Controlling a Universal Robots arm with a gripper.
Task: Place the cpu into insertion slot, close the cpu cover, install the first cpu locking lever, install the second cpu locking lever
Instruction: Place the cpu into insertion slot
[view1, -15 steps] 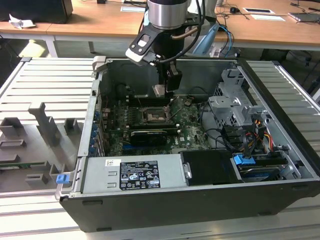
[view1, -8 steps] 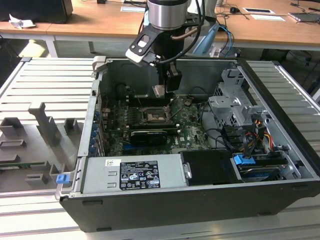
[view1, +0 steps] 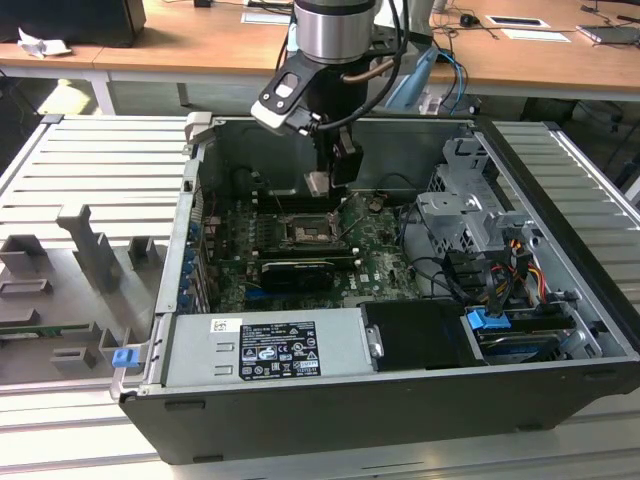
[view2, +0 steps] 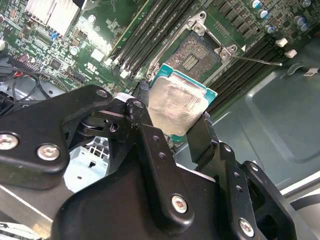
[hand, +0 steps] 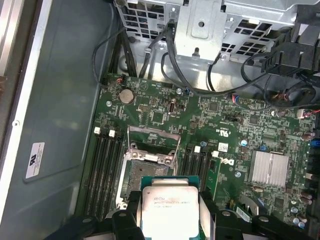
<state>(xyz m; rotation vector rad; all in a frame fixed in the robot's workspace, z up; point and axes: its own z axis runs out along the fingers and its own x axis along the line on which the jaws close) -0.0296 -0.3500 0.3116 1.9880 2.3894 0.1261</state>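
Note:
My gripper (view1: 326, 180) hangs inside the open computer case, shut on the cpu (view1: 317, 185), a flat square chip with a silver-grey top. In both wrist views the cpu (view2: 178, 106) (hand: 167, 207) sits between the two black fingers (view2: 202, 136), held by opposite edges. It is in the air, a little short of the insertion slot (hand: 136, 172) (view2: 196, 54), whose dark square recess lies bare on the green board. In the exterior view the insertion slot (view1: 303, 232) is below and in front of the gripper. The cpu cover (hand: 152, 145) stands raised at the slot's edge toward the drive cage.
Rows of black memory slots (hand: 102, 167) flank the socket. A thin metal lever (view2: 260, 61) sticks out beside it. A long black card (view1: 297, 270), the grey power supply (view1: 265, 350), a metal drive cage (view1: 470, 215) and loose cables (view1: 470, 275) crowd the case.

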